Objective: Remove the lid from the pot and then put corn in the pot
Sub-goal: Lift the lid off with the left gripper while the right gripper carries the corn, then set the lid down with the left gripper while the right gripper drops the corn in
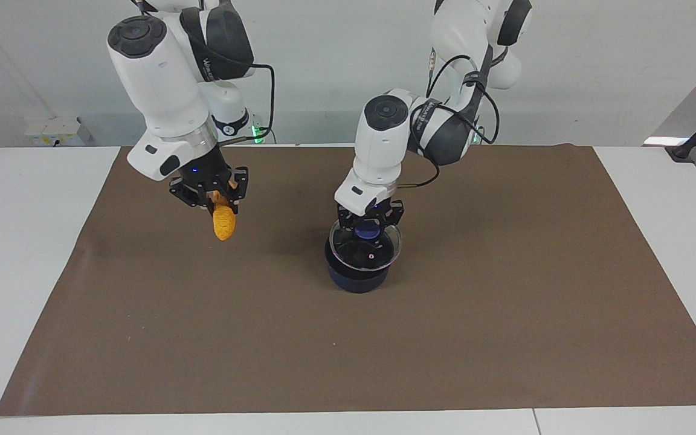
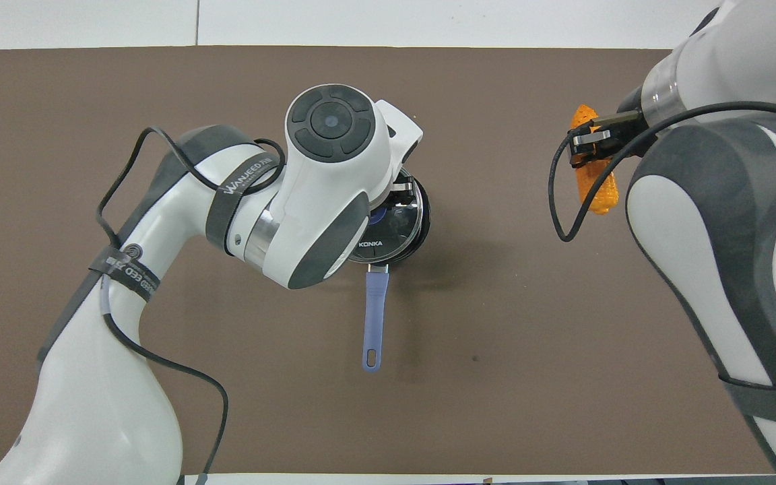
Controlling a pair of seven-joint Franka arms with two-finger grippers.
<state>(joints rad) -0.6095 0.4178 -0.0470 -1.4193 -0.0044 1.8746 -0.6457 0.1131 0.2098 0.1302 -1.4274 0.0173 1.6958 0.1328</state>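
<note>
The navy pot stands on the brown mat at mid table, its light-blue handle pointing toward the robots. My left gripper is shut on the blue knob of the glass lid. The lid is tilted just over the pot's mouth; I cannot tell whether it touches the rim. In the overhead view my left arm covers most of the lid. My right gripper is shut on the orange-yellow corn and holds it in the air over the mat toward the right arm's end, also seen from overhead.
The mat covers most of the white table. A wall socket strip and a black stand foot lie off the mat at the table's corners nearest the robots.
</note>
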